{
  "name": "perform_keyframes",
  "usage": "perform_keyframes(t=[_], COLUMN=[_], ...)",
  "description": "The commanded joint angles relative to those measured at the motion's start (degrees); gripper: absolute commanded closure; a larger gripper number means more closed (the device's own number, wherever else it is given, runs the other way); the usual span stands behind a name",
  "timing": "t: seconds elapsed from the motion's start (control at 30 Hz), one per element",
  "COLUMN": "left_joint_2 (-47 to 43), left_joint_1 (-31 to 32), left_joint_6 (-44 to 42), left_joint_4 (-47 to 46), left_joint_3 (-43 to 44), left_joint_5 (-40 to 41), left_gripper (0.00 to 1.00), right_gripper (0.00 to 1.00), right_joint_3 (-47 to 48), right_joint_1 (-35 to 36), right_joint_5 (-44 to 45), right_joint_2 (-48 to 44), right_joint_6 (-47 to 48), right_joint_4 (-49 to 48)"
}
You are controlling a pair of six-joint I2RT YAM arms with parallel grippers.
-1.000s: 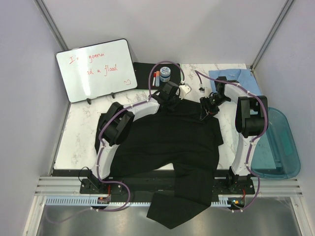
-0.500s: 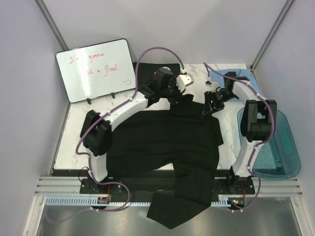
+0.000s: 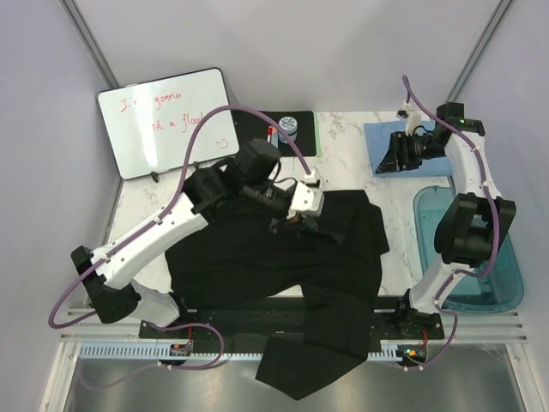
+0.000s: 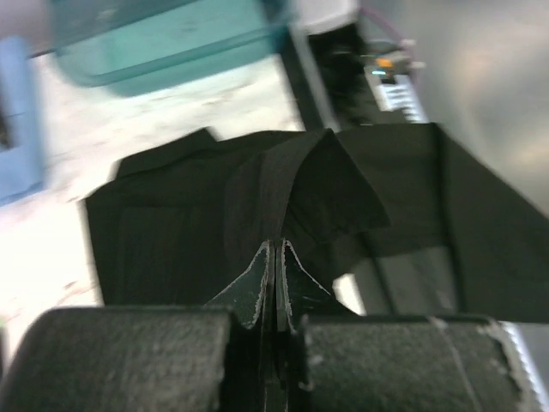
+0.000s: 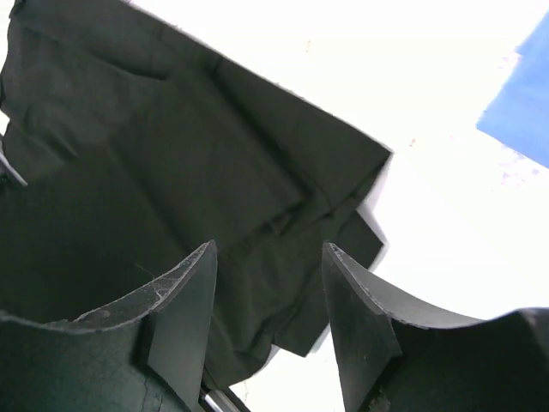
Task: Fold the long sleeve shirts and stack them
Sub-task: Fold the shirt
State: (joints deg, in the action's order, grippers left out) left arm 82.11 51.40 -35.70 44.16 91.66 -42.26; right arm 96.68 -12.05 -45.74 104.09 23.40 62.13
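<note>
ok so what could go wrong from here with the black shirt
Only the left hand pinches the black shirt; the right hand is open and away, so the fold may go skewed. One of the shirt's sleeves hangs over the near edge of the table and could drag it down.

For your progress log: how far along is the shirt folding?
Done: the blue shirt looks folded at the far right. In hand: the left gripper pinches a fold of the black shirt; the right gripper is open. Left: finish folding it, then stack.
</note>
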Motion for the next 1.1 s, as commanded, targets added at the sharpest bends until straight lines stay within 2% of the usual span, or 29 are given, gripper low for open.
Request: perform_keyframes(t=[0.0, 0.13, 0.23, 0.43, 0.57, 0.7, 0.8, 0.83, 1.07], left_joint_2=[-4.6, -5.6, -4.5, -2.8, -2.8, -4.7, -5.3, -5.3, -9.2], left_joint_1=[5.2, 12.7, 15.3, 15.5, 14.9, 8.7, -0.6, -5.4, -21.0], left_joint_6=[-1.7, 0.1, 1.9, 5.1, 9.6, 18.5, 25.4, 26.6, 30.8], left_joint_4=[7.3, 8.3, 8.5, 8.2, 3.1, -6.8, -12.9, -14.1, -21.3], left_joint_3=[-0.2, -0.6, -0.1, 0.1, -3.4, -9.5, -11.6, -12.2, -23.9], left_joint_5=[-4.1, -1.4, 0.4, 0.9, 7.4, 10.9, 12.1, 12.1, 15.7], left_gripper=[0.98, 0.98, 0.98, 0.98, 0.98, 0.98, 0.98, 0.98, 0.98], right_gripper=[0.41, 0.43, 0.45, 0.46, 0.47, 0.47, 0.46, 0.44, 0.36], right_joint_3=[0.3, -3.8, -5.5, -7.6, -9.0, -9.0, -9.0, -8.8, -5.7], right_joint_1=[3.8, 9.0, 13.8, 20.0, 22.8, 24.2, 24.2, 24.3, 23.8], right_joint_5=[-1.9, 0.3, 2.1, 4.0, 4.6, 5.7, 7.0, 7.4, 10.5], right_joint_2=[0.4, 0.4, 1.5, 3.7, 6.1, 9.9, 11.1, 11.3, 12.4], right_joint_6=[1.0, -0.8, -1.7, -2.8, -3.6, -3.7, -3.3, -3.0, 0.1], right_joint_4=[0.0, -5.2, -7.5, -10.0, -11.6, -12.1, -11.8, -11.5, -7.8])
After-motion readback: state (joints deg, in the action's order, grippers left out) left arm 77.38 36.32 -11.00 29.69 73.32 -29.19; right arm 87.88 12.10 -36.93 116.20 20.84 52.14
